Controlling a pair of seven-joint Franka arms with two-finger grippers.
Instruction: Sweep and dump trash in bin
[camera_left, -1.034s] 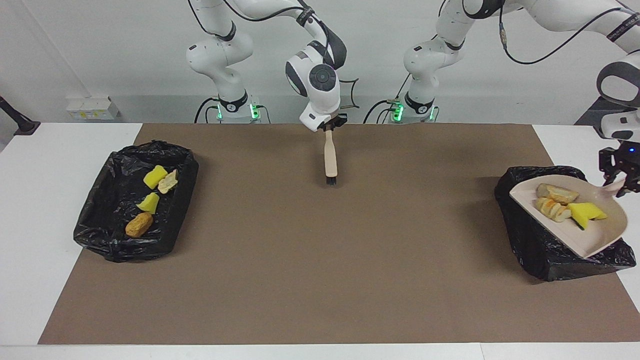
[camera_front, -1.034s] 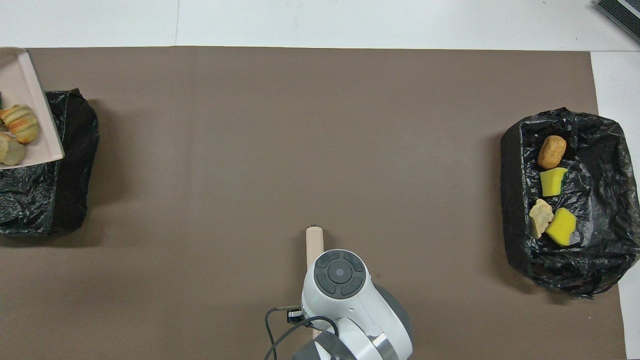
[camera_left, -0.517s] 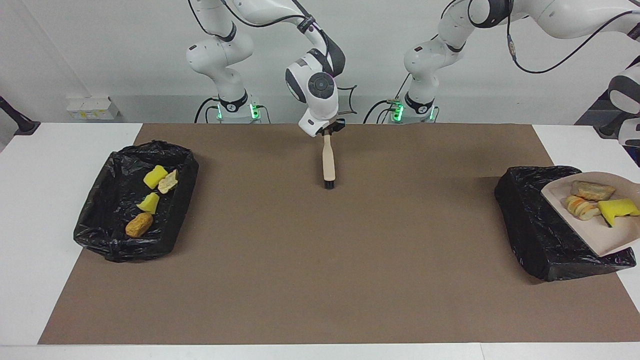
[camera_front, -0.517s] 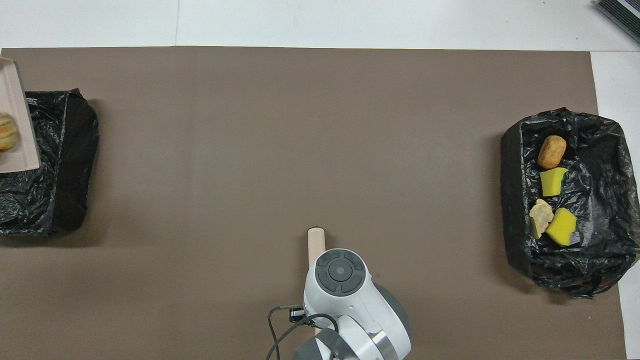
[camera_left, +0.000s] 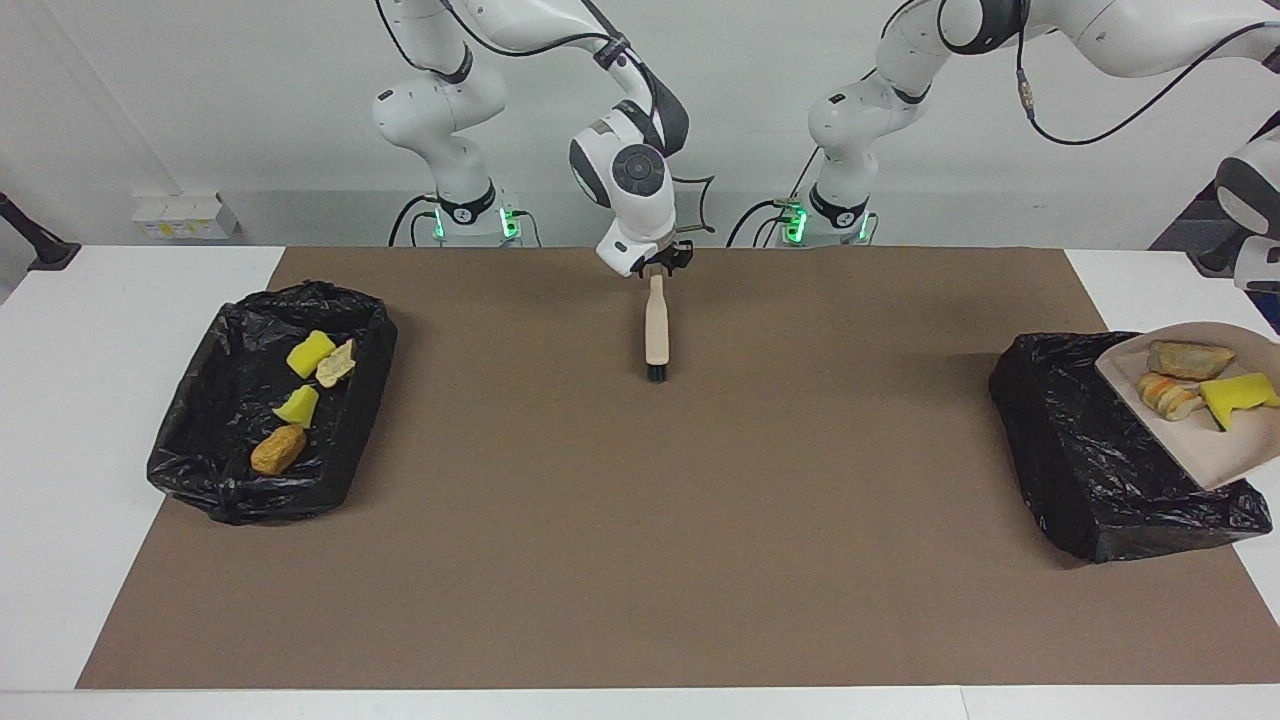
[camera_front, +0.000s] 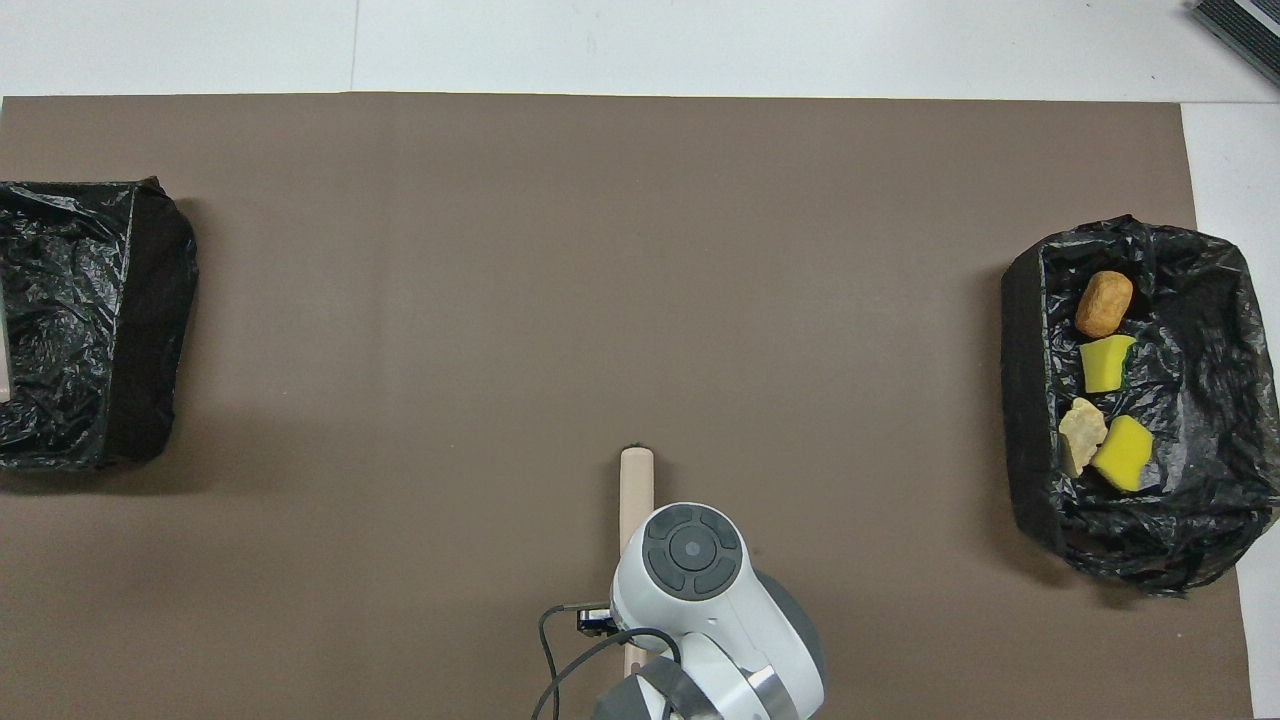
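Note:
The beige dustpan (camera_left: 1200, 452) hangs in the air over the outer part of the black-lined bin (camera_left: 1085, 455) at the left arm's end. Three pieces of trash lie in it: a bread lump (camera_left: 1187, 358), a striped bread piece (camera_left: 1168, 395) and a yellow sponge chunk (camera_left: 1238, 395). Its handle and my left gripper run out of view. My right gripper (camera_left: 660, 265) is at the top of the beige brush (camera_left: 656, 325), whose black bristles rest on the brown mat. From overhead my right wrist hides that gripper, and only the brush handle (camera_front: 636, 488) shows.
A second black-lined bin (camera_left: 225, 455) at the right arm's end holds several pieces: yellow chunks (camera_front: 1124, 452), a beige lump (camera_front: 1080, 432) and an orange-brown lump (camera_front: 1104, 303). The bin (camera_front: 70, 320) under the dustpan shows only its black liner from overhead. A brown mat (camera_left: 640, 540) covers the table.
The dustpan with its trash has moved outward toward the left arm's end, slid out of the overhead view and levelled. My right hand shifted slightly at the brush handle.

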